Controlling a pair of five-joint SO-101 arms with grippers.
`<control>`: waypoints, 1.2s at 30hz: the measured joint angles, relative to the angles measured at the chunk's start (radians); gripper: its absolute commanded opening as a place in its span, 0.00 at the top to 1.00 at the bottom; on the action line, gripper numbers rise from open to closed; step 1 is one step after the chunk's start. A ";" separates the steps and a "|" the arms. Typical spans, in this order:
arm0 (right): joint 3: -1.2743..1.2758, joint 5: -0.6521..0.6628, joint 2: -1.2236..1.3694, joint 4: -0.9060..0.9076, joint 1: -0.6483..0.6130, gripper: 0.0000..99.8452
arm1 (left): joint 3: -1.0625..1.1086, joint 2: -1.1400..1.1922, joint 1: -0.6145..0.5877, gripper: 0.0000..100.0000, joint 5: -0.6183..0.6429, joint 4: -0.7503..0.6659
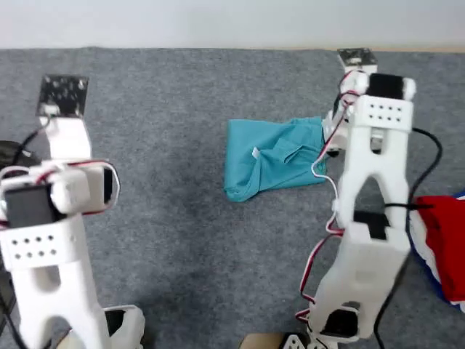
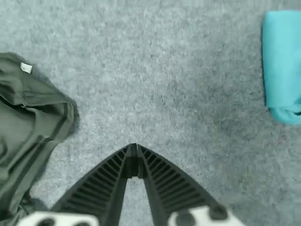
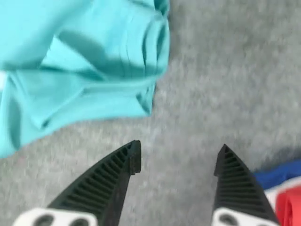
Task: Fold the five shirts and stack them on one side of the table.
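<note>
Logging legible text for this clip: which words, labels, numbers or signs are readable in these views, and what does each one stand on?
No text can be read in any of these views.
teal shirt: its white tag is too small to read.
dark green shirt: its pale label is too small to read.

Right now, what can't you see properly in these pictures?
- Teal shirt, high view: its right side is hidden behind the right arm.
- Red, white and blue cloth, high view: cut off by the picture's edge and partly behind that arm, so one shirt or several, I cannot tell.
- Dark green shirt, left wrist view: cut off at the edge, so its whole shape is unclear.
</note>
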 measured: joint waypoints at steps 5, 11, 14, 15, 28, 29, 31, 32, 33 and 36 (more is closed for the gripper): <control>-0.215 0.000 0.203 -0.021 -0.023 0.73 | 0.210 -0.115 0.000 1.00 -0.051 -0.110; -0.482 0.000 0.414 -0.048 -0.069 0.73 | 0.319 -0.164 0.000 1.00 -0.089 -0.167; -0.594 0.000 0.512 -0.074 -0.068 0.73 | 0.334 -0.169 0.000 1.00 -0.092 -0.180; -0.626 0.000 0.542 -0.078 -0.064 0.73 | 0.336 -0.169 0.000 1.00 -0.092 -0.183; -0.709 0.002 0.667 -0.109 -0.066 0.98 | 0.391 -0.172 0.000 1.00 -0.092 -0.226; -0.709 0.009 0.667 -0.110 -0.066 0.98 | 0.397 -0.172 0.000 1.00 -0.092 -0.230; -0.713 0.037 0.667 -0.110 -0.066 0.99 | 0.405 -0.172 0.000 1.00 -0.092 -0.233; -0.713 0.048 0.667 -0.110 -0.066 0.99 | 0.405 -0.172 0.000 1.00 -0.092 -0.236; -0.713 0.058 0.664 -0.110 -0.066 0.99 | 0.405 -0.172 0.000 1.00 -0.092 -0.236; -0.713 0.083 0.652 -0.110 -0.066 0.99 | 0.405 -0.172 0.000 1.00 -0.092 -0.236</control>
